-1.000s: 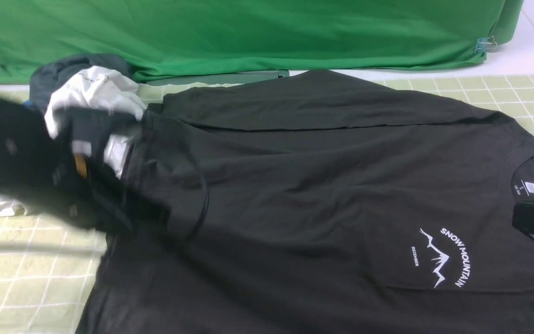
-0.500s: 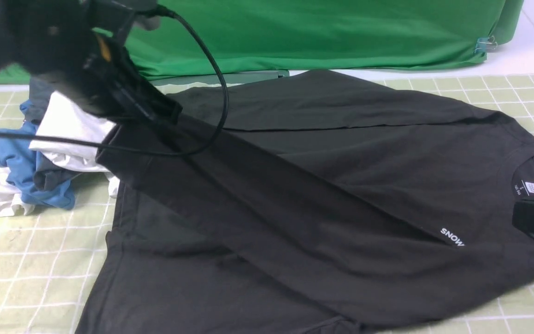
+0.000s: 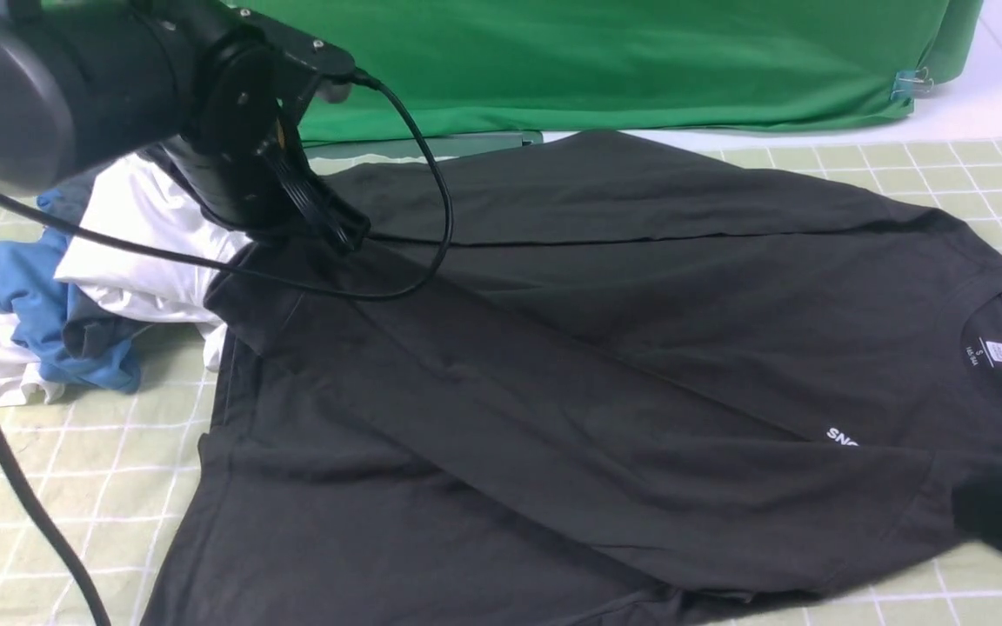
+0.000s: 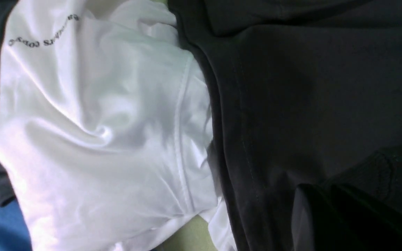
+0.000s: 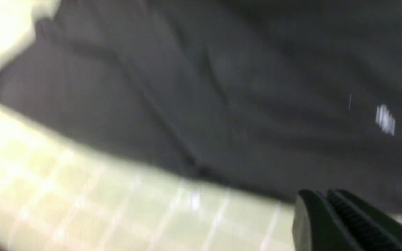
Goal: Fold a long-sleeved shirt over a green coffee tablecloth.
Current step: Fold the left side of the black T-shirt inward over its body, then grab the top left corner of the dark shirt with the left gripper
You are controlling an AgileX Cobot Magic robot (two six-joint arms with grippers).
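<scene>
Black long-sleeved shirt (image 3: 605, 348) under left fingers (image 3: 324, 209)

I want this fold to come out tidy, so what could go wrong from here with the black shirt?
1. The left gripper sits at the cuff of the long-sleeved shirt, right beside the white garment; pulling away could drag either one.
2. Its black cable loops low over the shirt and might catch the fabric.
3. The sleeve lies diagonally across the chest, so later folds may come out crooked.
</scene>
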